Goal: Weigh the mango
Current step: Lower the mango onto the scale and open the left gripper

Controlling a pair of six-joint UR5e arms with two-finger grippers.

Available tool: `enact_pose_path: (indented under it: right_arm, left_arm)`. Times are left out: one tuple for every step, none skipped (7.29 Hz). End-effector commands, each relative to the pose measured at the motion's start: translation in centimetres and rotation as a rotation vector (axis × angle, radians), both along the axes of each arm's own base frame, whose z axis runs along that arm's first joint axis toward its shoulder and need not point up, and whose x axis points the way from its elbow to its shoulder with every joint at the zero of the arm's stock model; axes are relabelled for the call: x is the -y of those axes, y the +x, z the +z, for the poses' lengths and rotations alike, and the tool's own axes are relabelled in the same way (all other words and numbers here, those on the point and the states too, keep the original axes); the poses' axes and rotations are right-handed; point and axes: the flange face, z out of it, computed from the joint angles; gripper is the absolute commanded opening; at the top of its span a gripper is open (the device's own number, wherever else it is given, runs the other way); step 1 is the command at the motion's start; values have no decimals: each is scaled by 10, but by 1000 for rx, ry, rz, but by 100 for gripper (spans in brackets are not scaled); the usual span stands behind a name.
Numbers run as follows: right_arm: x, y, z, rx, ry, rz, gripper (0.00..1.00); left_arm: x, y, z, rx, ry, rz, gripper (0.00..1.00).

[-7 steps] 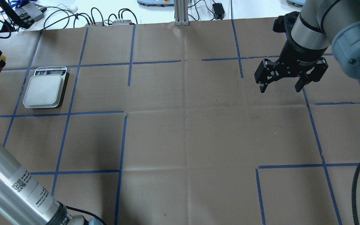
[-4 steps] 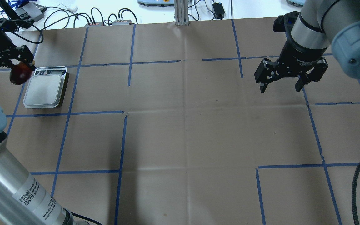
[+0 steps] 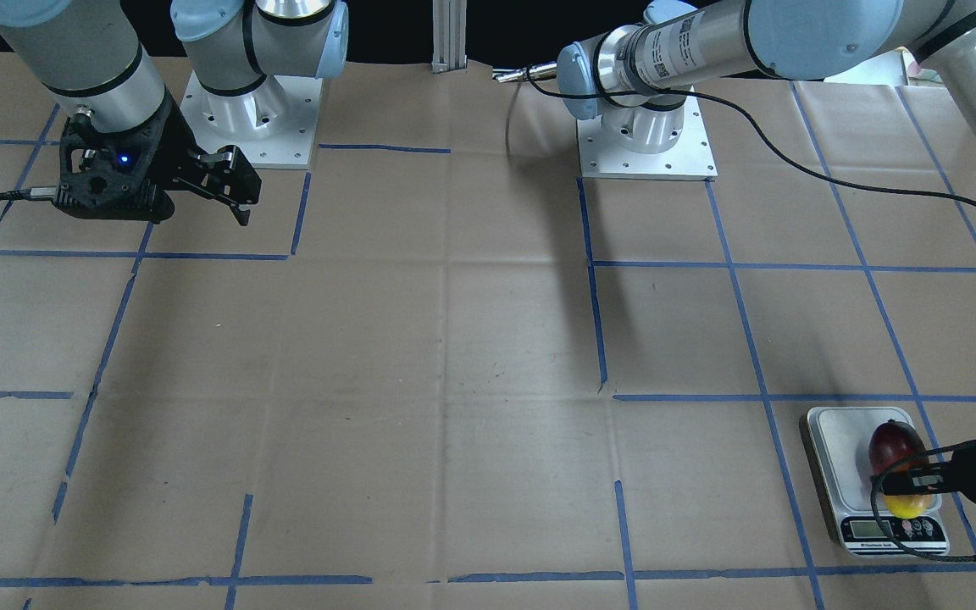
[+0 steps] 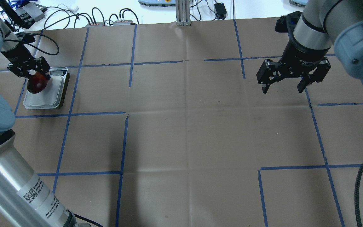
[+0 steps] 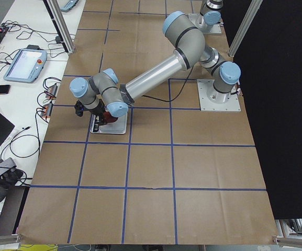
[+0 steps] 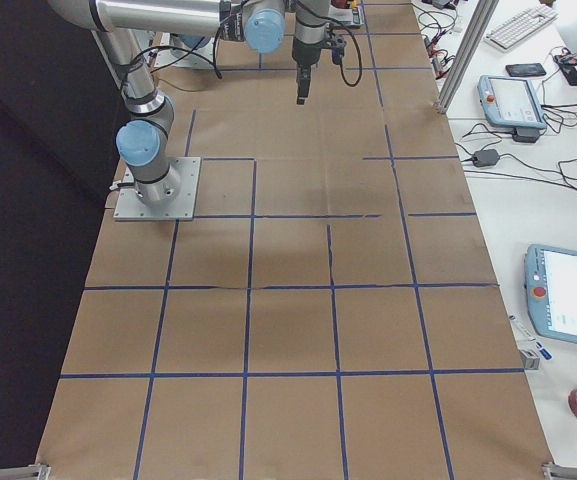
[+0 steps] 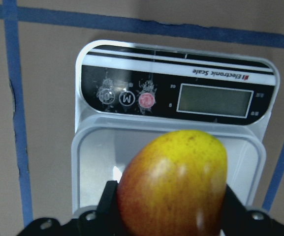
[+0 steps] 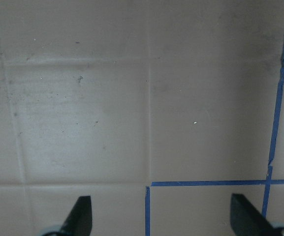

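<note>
- Brown paper marked with a blue tape grid covers the counter (image 4: 184, 126), and two arms reach over it.
- Nearest in the overhead view, the left arm (image 4: 17, 189) is cut off by the lower left corner.
- One scale (image 4: 47, 96) lies flat on the robot's left side of the counter. It has three round buttons and one display, and I cannot make out any digits on the display.
- One mango (image 4: 36, 84) hangs over the scale's platform, with its yellow end toward the display and its dark red end toward the robot.
- The mango's underside is hidden, so I cannot tell whether it touches the platform.
- The left gripper (image 4: 36, 76) is clamped on the mango, with one finger (image 7: 108, 199) on each flank. The wrist view cuts off the red end.
- The right gripper (image 4: 282, 90) hangs above bare paper well apart on the other side, jaws spread wide and holding nothing.
- At the counter's far edge stands one metal post (image 4: 183, 12).
</note>
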Motion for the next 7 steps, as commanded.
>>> enact_pose_path:
  right_arm:
    - [0,0,0,0,-1,0,100]
    - [0,0,0,0,-1,0,100]
    - [0,0,0,0,-1,0,100]
    - [0,0,1,0,-2,0,100]
    - [0,0,0,0,-1,0,100]
    - [0,0,0,0,-1,0,100]
    - [0,0,0,0,-1,0,100]
  left_arm:
    - [2,1,27,26,-37,9,100]
    - [-4,-4,60,42,-67,9,100]
    - [-18,-18,110,67,-110,20,100]
    - [-37,-58,157,86,-141,41,100]
    - [-55,-102,184,97,-161,63,100]
    - [-75,-146,207,103,-185,68,100]
    - [-93,-191,223,103,-202,67,100]
